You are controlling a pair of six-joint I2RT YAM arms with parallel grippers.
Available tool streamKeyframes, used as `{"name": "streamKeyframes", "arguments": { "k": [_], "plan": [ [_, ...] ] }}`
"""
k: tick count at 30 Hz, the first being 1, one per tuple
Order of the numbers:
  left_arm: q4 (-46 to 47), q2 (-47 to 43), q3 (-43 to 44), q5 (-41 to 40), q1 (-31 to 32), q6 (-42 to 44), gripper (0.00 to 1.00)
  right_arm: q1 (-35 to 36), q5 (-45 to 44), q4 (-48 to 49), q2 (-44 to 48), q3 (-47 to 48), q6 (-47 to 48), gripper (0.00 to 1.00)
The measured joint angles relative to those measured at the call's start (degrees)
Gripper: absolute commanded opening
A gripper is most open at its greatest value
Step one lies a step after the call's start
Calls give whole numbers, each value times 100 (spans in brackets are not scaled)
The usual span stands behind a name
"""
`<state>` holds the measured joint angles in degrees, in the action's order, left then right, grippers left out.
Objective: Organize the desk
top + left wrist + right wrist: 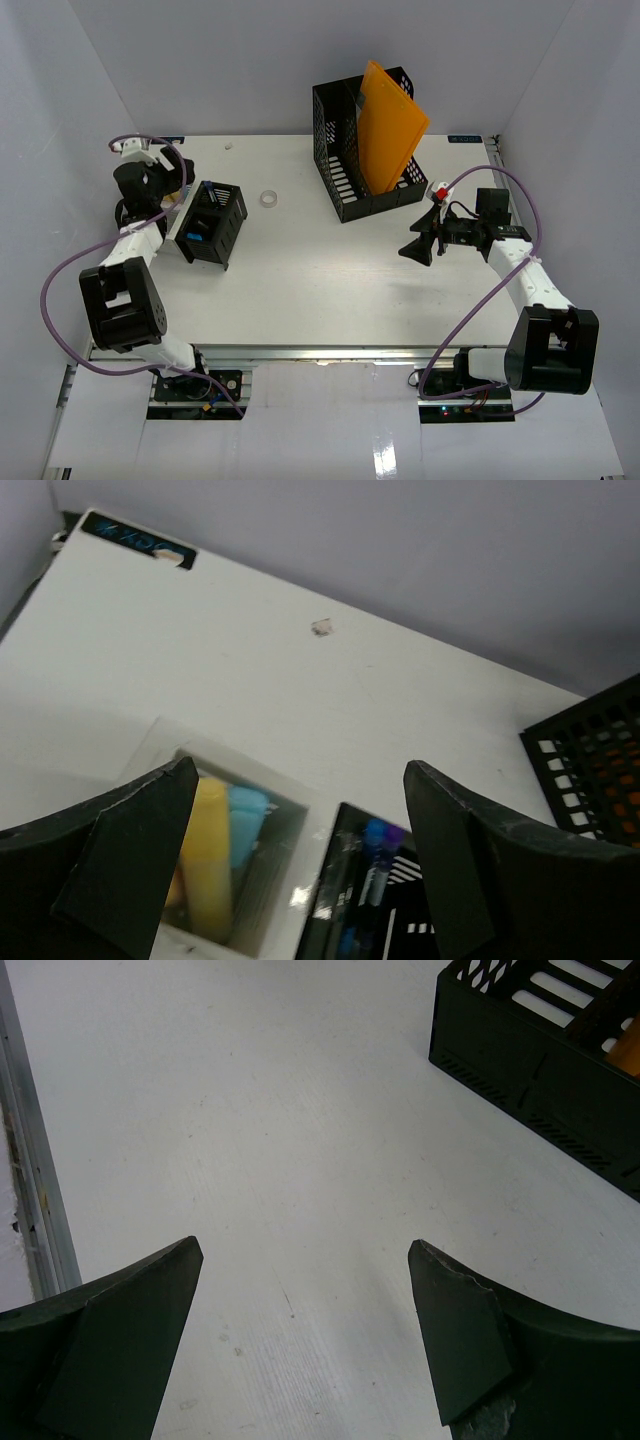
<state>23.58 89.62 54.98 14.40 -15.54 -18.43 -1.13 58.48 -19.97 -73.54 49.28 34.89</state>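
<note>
- Two grippers stand over the desk (320, 300), a white tabletop that fills the enclosure floor, with a metal rail (320, 352) along its near edge.
- Most of the middle and near surface is bare; a tape ring (267, 198) lies alone toward the far side.
- One black mesh file holder (335, 150), holding an orange folder (392, 125), stands at the far edge, right of centre.
- Left gripper (300, 800): jaws wide apart, gripping nothing, poised over the small organizer box (212, 225) near the left edge.
- Right gripper (303, 1260): jaws wide apart, empty, over bare desk on the right, apart from the file holder.
</note>
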Motion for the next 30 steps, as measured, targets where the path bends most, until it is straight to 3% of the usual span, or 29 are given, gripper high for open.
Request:
{"name": "streamKeyframes", "arguments": {
  "k": [5, 14, 17, 20, 30],
  "plan": [
    [-901, 7, 819, 408, 579, -130, 71, 0, 10, -2, 0, 0, 2, 90],
    [-3214, 1548, 3489, 457, 2329, 334, 62, -21, 32, -52, 0, 0, 4, 90],
    [-4154, 2203, 4082, 109, 2655, 713, 51, -37, 41, -57, 0, 0, 6, 90],
    [-4690, 2838, 4536, -332, 2820, 1020, 48, -37, 42, -67, 0, 0, 7, 90],
    [-5559, 3983, 5314, -1839, 3108, 1803, 48, -37, 42, -94, -2, 0, 28, 90]
  ]
}}
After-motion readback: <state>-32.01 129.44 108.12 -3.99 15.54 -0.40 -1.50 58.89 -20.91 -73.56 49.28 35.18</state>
